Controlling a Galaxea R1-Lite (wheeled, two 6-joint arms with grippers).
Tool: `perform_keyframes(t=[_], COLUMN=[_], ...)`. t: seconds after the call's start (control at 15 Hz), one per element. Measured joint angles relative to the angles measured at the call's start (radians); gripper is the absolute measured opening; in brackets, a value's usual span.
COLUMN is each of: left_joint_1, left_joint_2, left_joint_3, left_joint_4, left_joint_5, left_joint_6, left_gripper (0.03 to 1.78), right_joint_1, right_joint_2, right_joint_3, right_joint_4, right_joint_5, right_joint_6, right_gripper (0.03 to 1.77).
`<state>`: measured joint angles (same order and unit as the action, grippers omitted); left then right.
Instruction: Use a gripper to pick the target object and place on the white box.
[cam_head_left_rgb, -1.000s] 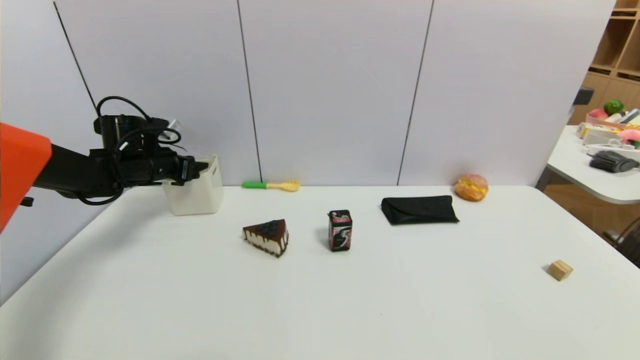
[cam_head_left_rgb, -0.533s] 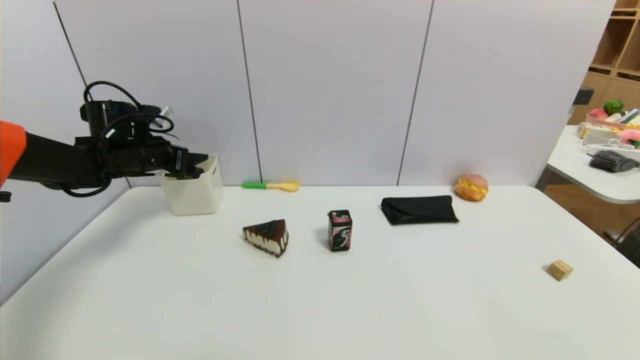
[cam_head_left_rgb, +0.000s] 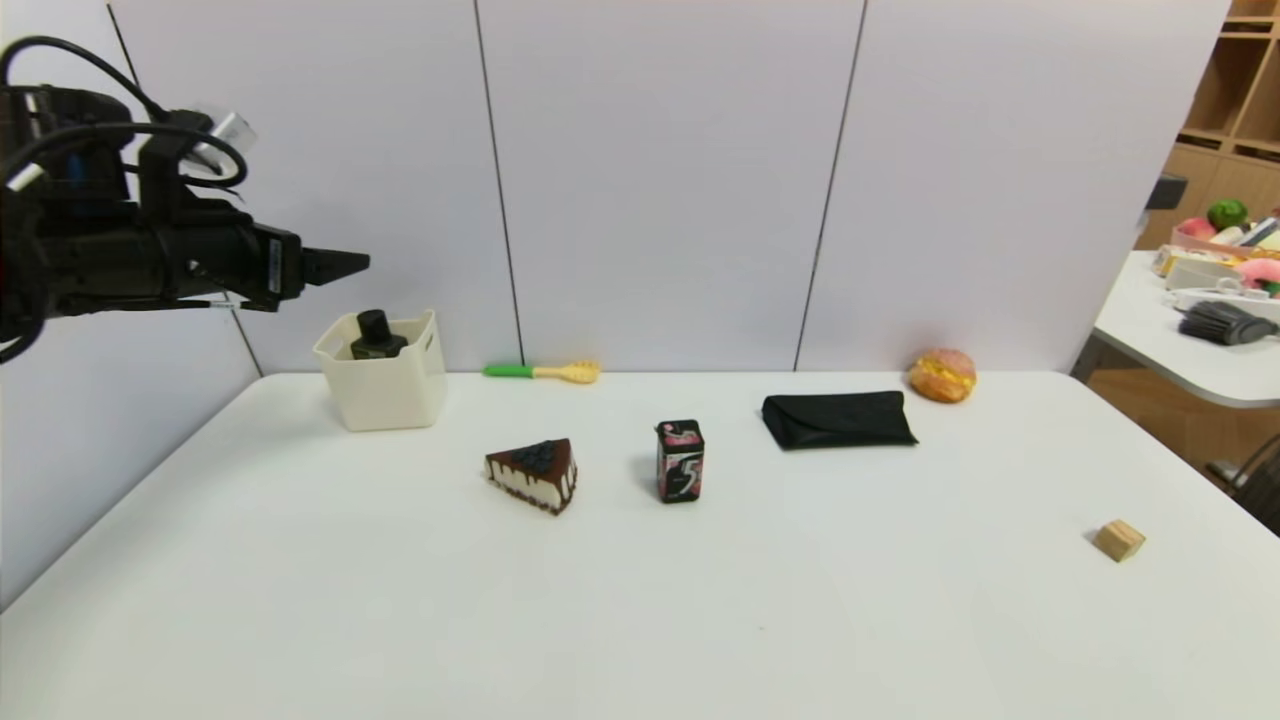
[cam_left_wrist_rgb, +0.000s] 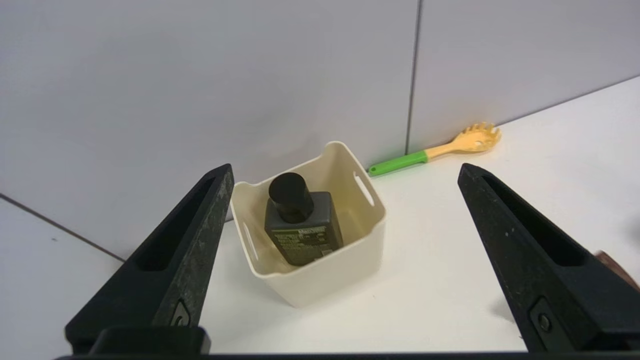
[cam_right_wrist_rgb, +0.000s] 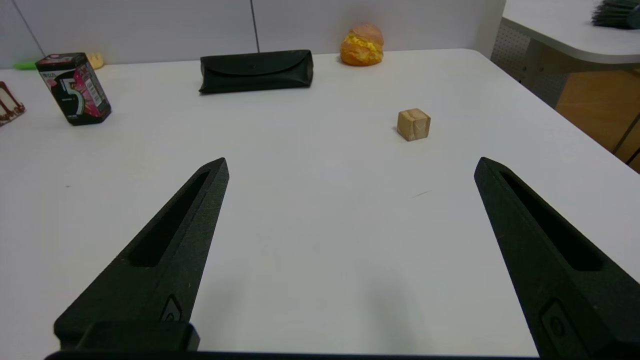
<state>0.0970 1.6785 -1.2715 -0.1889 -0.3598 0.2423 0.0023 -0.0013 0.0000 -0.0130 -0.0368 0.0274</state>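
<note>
Black bottle (cam_left_wrist_rgb: 302, 220): flat-sided, inside the white box, apart from the jaws
Left gripper (cam_left_wrist_rgb: 345, 170): matte black jaws spread wide, above the box
White box (cam_left_wrist_rgb: 330, 280): cream plastic, tapered, slotted handles
Right gripper (cam_right_wrist_rgb: 352, 162): jaws spread over the tabletop (cam_head_left_rgb: 640, 620)
Gum box (cam_head_left_rgb: 680, 462): glossy black-red, reads "5"

At nine o'clock, the left end effector (cam_left_wrist_rgb: 345, 170) is showing matte black, tapering fingers with dark recesses and small screws, its black body carrying looping black cables (cam_head_left_rgb: 120, 130) and a silver-grey camera block (cam_head_left_rgb: 225, 140).
</note>
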Motion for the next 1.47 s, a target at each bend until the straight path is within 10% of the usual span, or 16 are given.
perform_keyframes(t=[0.93, 1.47], left_joint_1=[-0.029, -0.103], left_joint_2=[-1.231, -1.613], left_joint_3=[0.979, 1.250], left_joint_4=[0.026, 0.034], left_joint_5=[0.007, 0.240], left_joint_6=[-0.049, -0.089], left_gripper=[1.69, 1.69], right_joint_1=[0.000, 0.000], right_joint_2=[0.000, 0.000], right_joint_3=[0.000, 0.000], right_joint_4=[0.000, 0.000], right_joint_5=[0.000, 0.000], right_joint_6=[0.000, 0.000], right_gripper=[1.70, 1.70])
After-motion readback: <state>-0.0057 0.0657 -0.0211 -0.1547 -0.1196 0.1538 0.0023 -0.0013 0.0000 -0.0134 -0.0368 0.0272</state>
